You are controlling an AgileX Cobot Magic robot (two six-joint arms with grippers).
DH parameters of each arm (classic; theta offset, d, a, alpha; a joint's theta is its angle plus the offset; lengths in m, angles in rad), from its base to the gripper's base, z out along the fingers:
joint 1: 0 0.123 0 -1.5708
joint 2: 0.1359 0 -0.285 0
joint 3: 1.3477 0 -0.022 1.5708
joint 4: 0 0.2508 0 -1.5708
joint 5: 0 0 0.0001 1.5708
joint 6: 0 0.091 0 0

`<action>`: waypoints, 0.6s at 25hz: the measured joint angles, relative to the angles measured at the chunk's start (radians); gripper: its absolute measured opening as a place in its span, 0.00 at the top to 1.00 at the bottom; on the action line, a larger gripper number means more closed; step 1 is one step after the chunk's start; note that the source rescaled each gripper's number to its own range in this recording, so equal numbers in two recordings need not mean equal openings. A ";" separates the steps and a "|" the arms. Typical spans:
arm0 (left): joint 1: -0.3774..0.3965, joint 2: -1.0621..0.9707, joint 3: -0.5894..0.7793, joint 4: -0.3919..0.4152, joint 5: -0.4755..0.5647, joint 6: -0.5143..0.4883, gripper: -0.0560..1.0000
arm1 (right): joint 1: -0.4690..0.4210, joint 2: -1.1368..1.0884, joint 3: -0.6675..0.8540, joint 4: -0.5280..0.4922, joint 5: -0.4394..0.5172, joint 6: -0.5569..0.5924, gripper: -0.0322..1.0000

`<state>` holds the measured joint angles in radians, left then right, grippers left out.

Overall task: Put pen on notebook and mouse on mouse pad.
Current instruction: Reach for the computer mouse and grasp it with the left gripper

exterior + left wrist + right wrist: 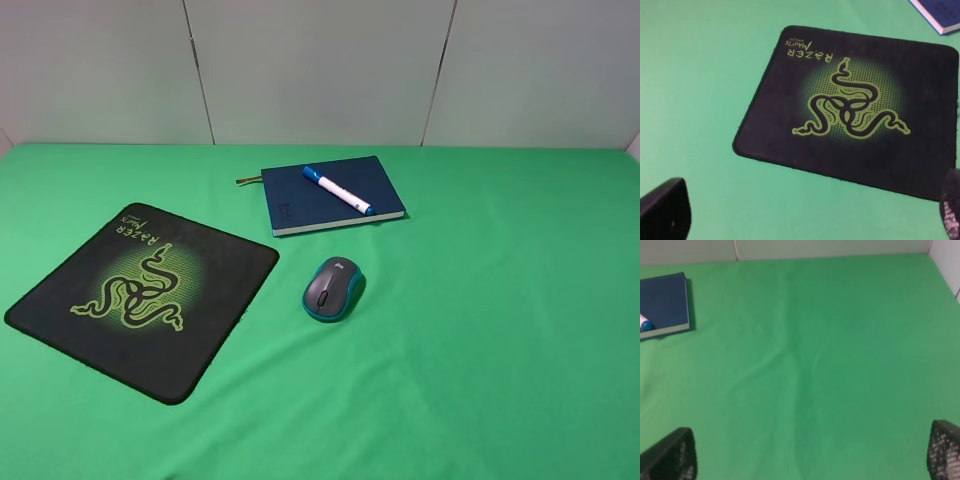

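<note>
The pen (338, 190) lies slantwise on the notebook (300, 205), so that half looks done; the mouse (333, 288) sits on the cloth (480, 330) near the pad (215, 270), not on it. The left gripper (805, 220) and right gripper (806, 455) hang empty, fingers spread wide, ready for it.

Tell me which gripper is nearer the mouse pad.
Left. The left gripper hovers open well short of the mouse pad, which fills its wrist view. The right gripper is over green cloth, with only the notebook and pen at its view's edge.
</note>
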<state>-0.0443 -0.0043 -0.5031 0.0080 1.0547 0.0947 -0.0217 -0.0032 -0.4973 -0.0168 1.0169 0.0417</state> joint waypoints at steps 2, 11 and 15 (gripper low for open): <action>0.000 0.000 -0.001 0.000 -0.001 0.000 0.00 | 0.000 0.000 0.000 0.000 0.000 0.000 0.00; 0.000 0.181 -0.185 0.000 0.025 0.000 0.00 | 0.000 0.000 0.000 0.000 0.000 0.002 0.00; 0.000 0.392 -0.314 0.000 0.056 0.000 0.00 | 0.000 0.000 0.000 0.000 0.000 0.002 0.00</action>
<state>-0.0443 0.3879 -0.8168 0.0080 1.1112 0.0947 -0.0217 -0.0032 -0.4973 -0.0168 1.0169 0.0435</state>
